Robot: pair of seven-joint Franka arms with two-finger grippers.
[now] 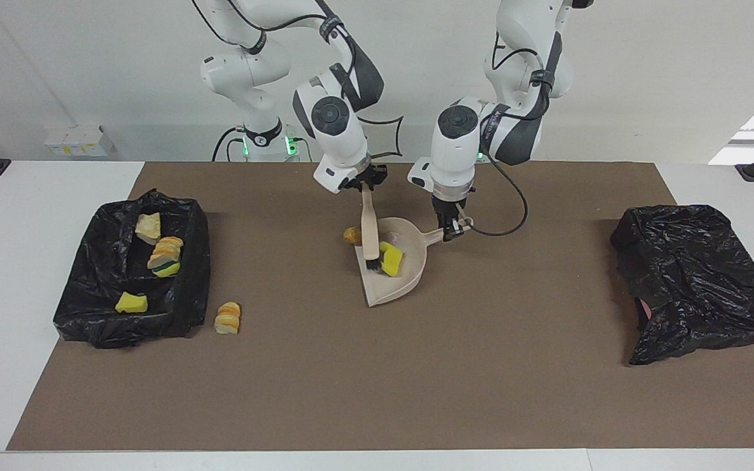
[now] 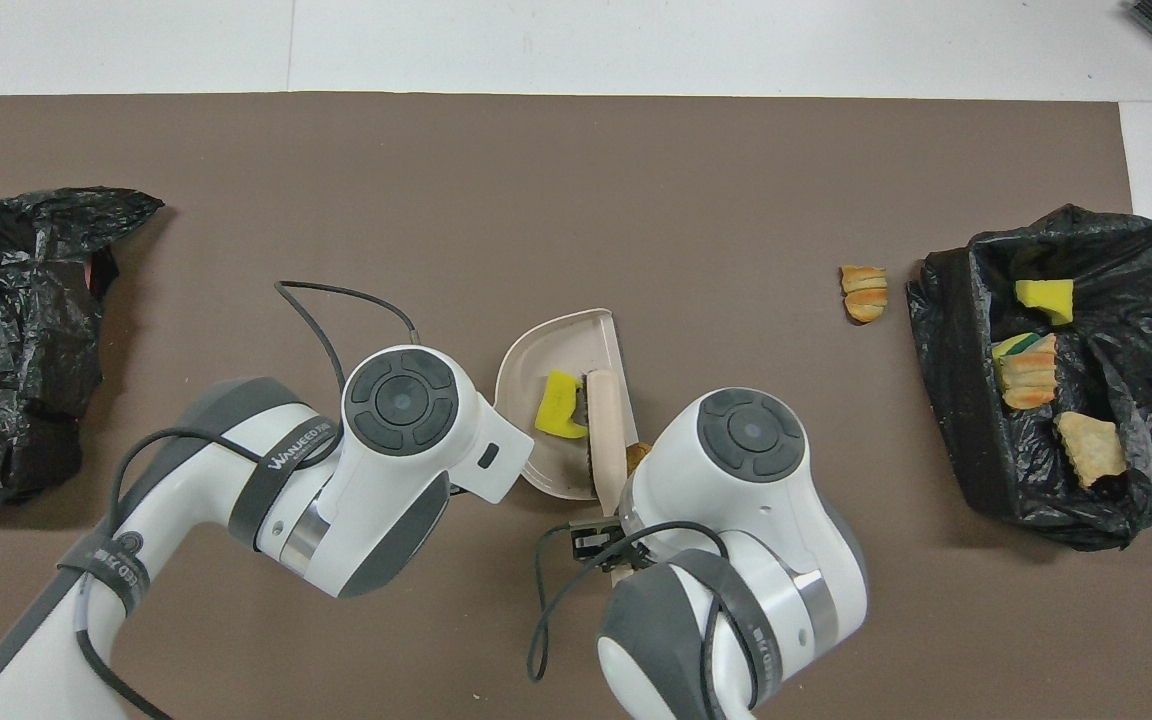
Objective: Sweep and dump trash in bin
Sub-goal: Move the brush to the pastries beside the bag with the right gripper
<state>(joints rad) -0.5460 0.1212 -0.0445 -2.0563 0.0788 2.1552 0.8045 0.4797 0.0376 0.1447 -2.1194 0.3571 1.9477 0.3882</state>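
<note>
Trash nugget (image 1: pixel 352 235) lies just outside dustpan (image 1: pixel 410 278) held by left gripper (image 1: pixel 452 230), beside brush (image 1: pixel 369 229) clamped in right gripper (image 1: pixel 365 186)

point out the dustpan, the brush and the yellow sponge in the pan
dustpan (image 1: pixel 395 288), facing view, bare floor near its open edge
brush (image 1: pixel 369 230), facing view, middle of its handle
yellow sponge (image 1: pixel 391 259), facing view, its top face

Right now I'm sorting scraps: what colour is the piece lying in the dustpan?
Bright yellow sponge chunk; the facing view shows it best.
</note>
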